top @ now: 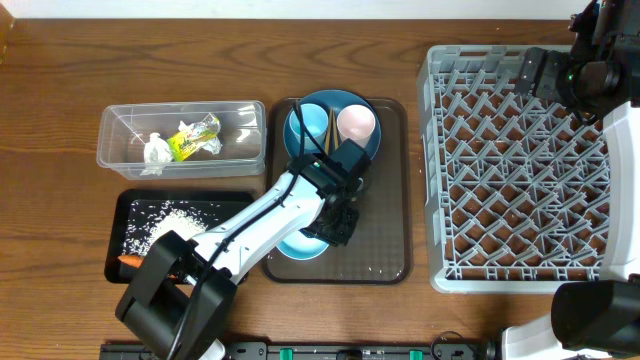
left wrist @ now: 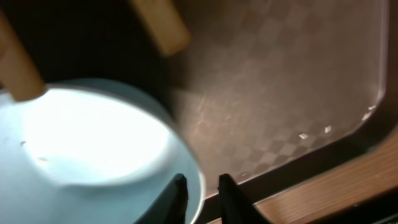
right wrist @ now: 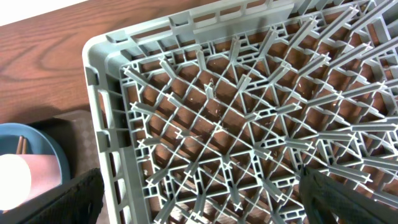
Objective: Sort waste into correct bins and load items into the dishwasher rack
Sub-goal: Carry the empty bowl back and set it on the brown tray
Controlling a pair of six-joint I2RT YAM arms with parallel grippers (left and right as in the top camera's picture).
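Note:
My left gripper (top: 338, 222) reaches over the brown serving tray (top: 385, 230). In the left wrist view its fingers (left wrist: 177, 200) stand a little apart astride the rim of the white/light-blue bowl (left wrist: 93, 143), with a gap showing. The bowl (top: 300, 246) rests on the tray. The blue plate (top: 310, 130) carries the pink cup (top: 356, 122) and chopsticks (top: 329, 125). Tissue (top: 156, 150) and wrapper (top: 192, 138) lie in the clear tub (top: 120, 125). Rice (top: 175, 218) and carrot (top: 130, 263) lie in the black tray (top: 240, 200). My right gripper (right wrist: 205, 199) hangs wide open and empty over the grey dishwasher rack (right wrist: 249, 124).
A few stray rice grains (left wrist: 303, 135) lie on the brown tray (left wrist: 280, 74) near its corner. The rack (top: 520, 170) fills the right side of the table, with my right arm (top: 590, 75) above its far corner. Plate (right wrist: 37, 140) and pink cup (right wrist: 31, 180) show left of the rack.

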